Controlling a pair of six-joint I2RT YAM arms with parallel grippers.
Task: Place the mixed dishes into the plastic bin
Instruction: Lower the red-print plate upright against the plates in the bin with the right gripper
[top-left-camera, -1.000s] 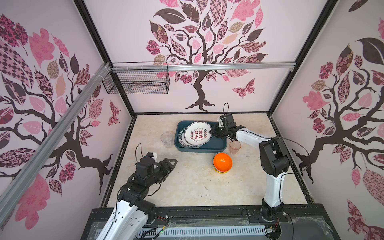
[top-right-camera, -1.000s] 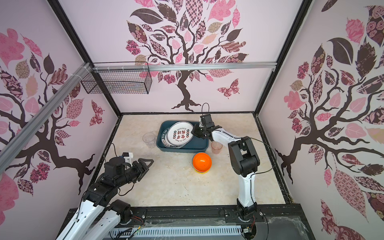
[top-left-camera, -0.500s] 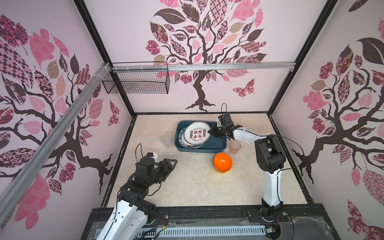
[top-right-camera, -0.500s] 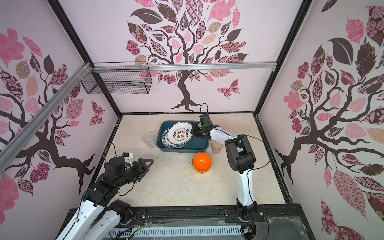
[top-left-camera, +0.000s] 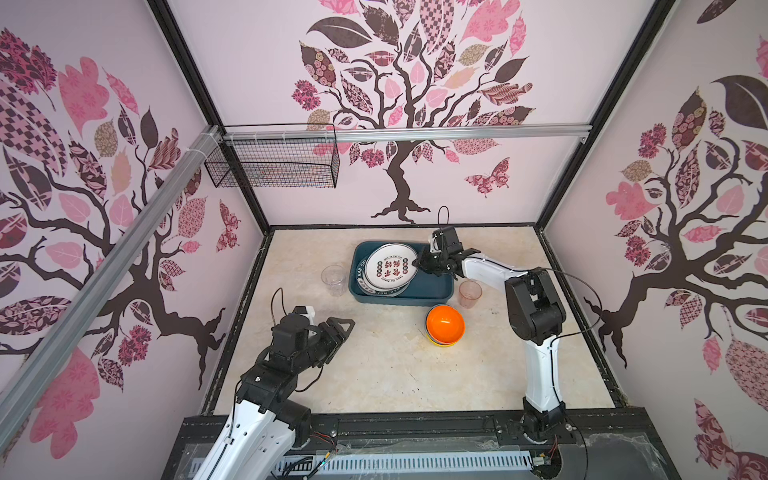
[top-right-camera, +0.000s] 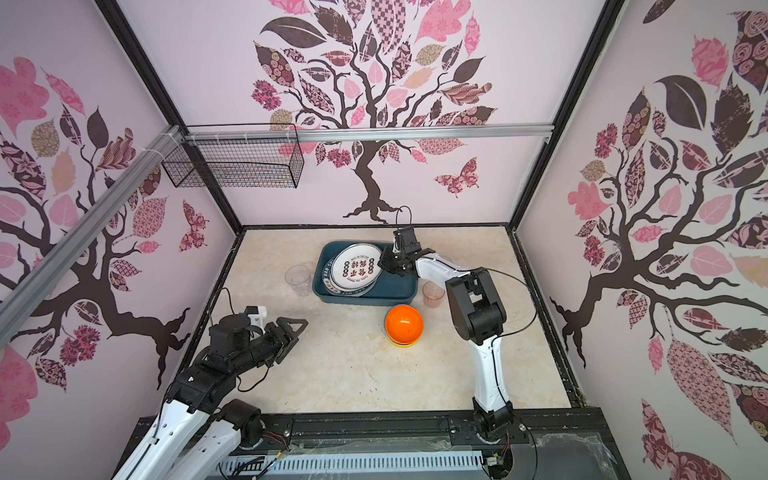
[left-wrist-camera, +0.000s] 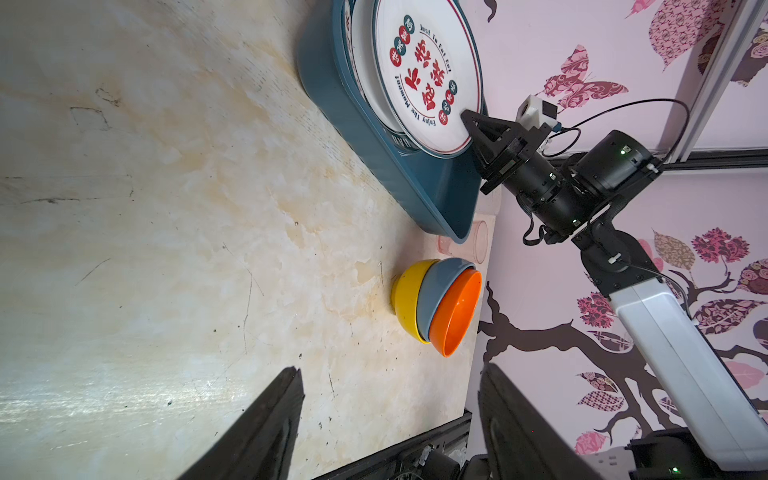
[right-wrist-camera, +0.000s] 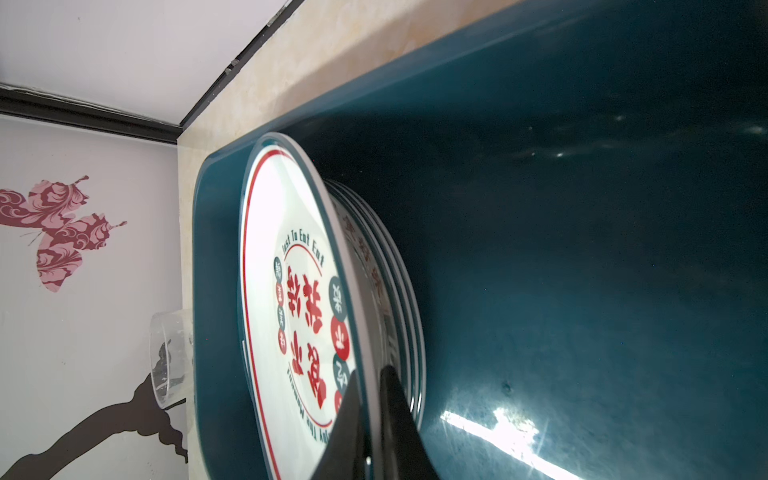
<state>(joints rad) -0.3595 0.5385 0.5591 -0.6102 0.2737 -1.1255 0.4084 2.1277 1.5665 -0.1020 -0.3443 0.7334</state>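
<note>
Several round white plates printed with red Chinese characters (right-wrist-camera: 399, 282) lie stacked inside the dark teal-blue rectangular plastic bin (top-left-camera: 434, 286), which sits on the pale marbled surface (top-left-camera: 374, 374) towards the rear. Our right tool (top-left-camera: 417, 262) extends over the bin's right half and is clamped on the rim of the topmost plate (top-left-camera: 390, 266); in the right wrist view its two black fingers (right-wrist-camera: 397, 419) pinch that rim, one on the printed face and one underneath. That plate is tilted, its gripped edge lifted clear of the stack while its opposite edge lies low by the bin's left wall; we cannot tell whether that low edge touches the stack or the wall. Our left tool (top-left-camera: 343, 328) hovers above the front left part of the surface, well apart from every dish, its jaws apart and nothing between them; the left wrist view shows only a wide gap between its dark fingers (left-wrist-camera: 270, 424). Three small plastic bowls sit nested on the surface just in front of the bin's right end: an orange bowl (left-wrist-camera: 453, 316) inside a grey-blue bowl (left-wrist-camera: 440, 282) inside a yellow bowl (left-wrist-camera: 405, 299). We see a translucent pinkish plastic cup (top-left-camera: 470, 294) standing upright just beside the bin's right wall, and a clear plastic cup (top-left-camera: 333, 279) upright just beside its left wall. Both cups and all three bowls are outside the bin. High at the back left hangs a black wire mesh basket (top-left-camera: 274, 166), well apart from the dishes.
</note>
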